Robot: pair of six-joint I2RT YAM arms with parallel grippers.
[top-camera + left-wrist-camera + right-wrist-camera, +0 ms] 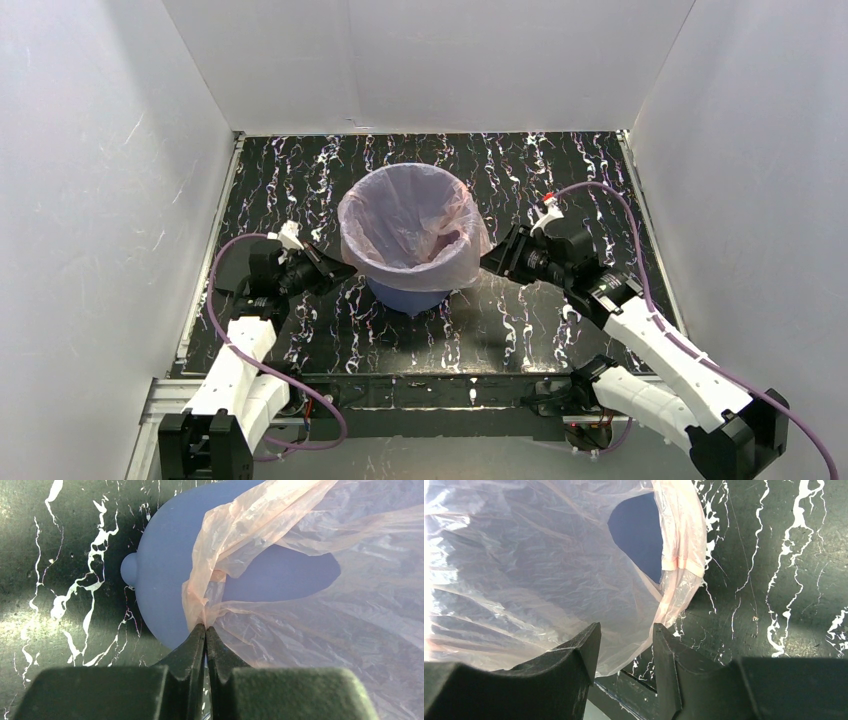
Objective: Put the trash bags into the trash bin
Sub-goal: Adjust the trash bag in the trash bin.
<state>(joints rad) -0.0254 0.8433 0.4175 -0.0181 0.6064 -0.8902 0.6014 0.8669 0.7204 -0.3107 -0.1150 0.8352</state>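
The blue trash bin (408,294) stands mid-table. The pale-pink trash bag (410,225) lines it, its mouth spread wide and folded down over the rim. My left gripper (345,268) is at the bin's left side, shut on a gathered fold of the bag (205,611) beside a handle loop. Blue bin wall (162,565) shows behind that fold. My right gripper (487,258) sits at the bin's right side, open. Its fingers (584,647) straddle the hanging edge of the bag (539,580) without pinching it. A handle opening shows the bin (639,530) through it.
The black marbled tabletop (300,180) is walled by white panels on three sides. A raised metal rail (420,385) runs along the near edge by the arm bases. Purple cables (620,200) loop beside both arms.
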